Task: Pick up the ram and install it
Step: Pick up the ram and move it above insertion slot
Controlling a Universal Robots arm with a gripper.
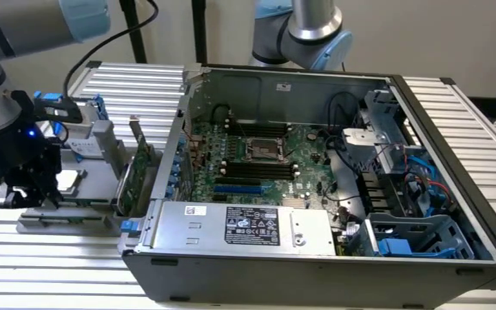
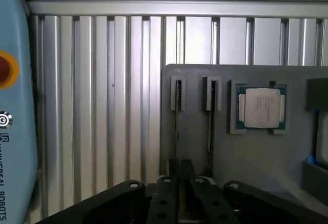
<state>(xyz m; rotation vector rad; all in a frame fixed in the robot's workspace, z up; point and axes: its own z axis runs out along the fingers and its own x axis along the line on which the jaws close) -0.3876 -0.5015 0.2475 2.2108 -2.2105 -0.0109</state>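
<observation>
Two thin dark strips, seen edge-on, stand in the slots of a grey holder tray (image 2: 256, 157). They look like ram sticks (image 2: 177, 111), though I cannot tell this for certain. My gripper (image 2: 179, 193) hangs right over the near end of these slots, its black body covering them there. In the exterior view my gripper (image 1: 28, 194) sits low over the tray (image 1: 93, 223) at the exterior view's left, beside the open computer case (image 1: 317, 271). The motherboard (image 1: 309, 152) inside the case has black memory slots (image 1: 257, 169).
On the tray lie a processor chip (image 2: 260, 107), a green expansion card (image 1: 137, 171) standing upright, and a drive with blue rails (image 1: 80, 132). A second arm (image 1: 304, 29) stands behind the case. A power supply (image 1: 239, 226) fills the case's front. Ribbed aluminium table (image 2: 92, 106) surrounds everything.
</observation>
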